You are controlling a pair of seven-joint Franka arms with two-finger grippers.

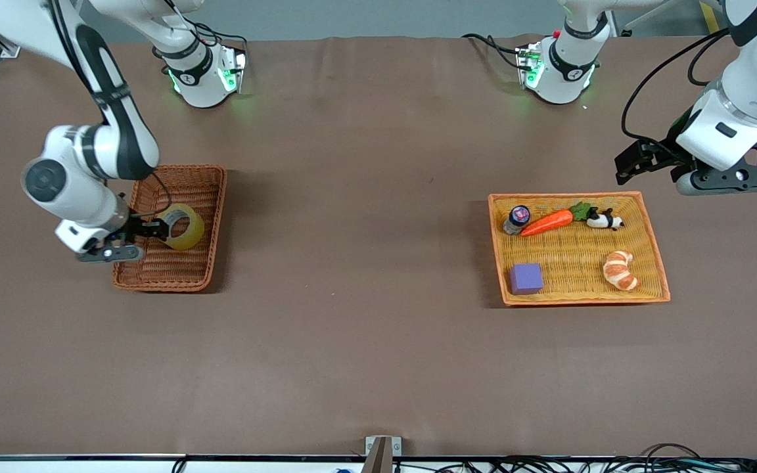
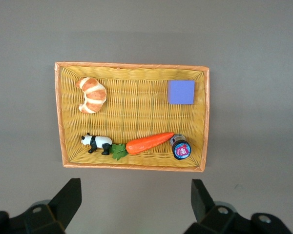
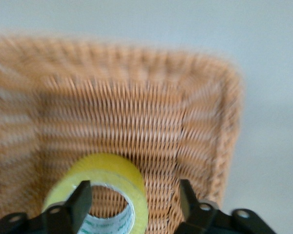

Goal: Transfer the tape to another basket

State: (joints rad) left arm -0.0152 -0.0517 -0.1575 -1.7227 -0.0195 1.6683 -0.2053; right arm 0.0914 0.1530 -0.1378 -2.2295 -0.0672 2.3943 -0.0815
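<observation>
The right arm bends down so its end effector (image 1: 155,230), fingers spread apart, straddles the tape (image 1: 183,226) lying in the basket (image 1: 211,197), while the left end effector (image 1: 641,161) waits wide open and empty above the counter (image 1: 365,315) beside the tray (image 1: 498,263) holding a carrot (image 1: 547,222), croissant (image 1: 620,270) and block (image 1: 526,278).
</observation>
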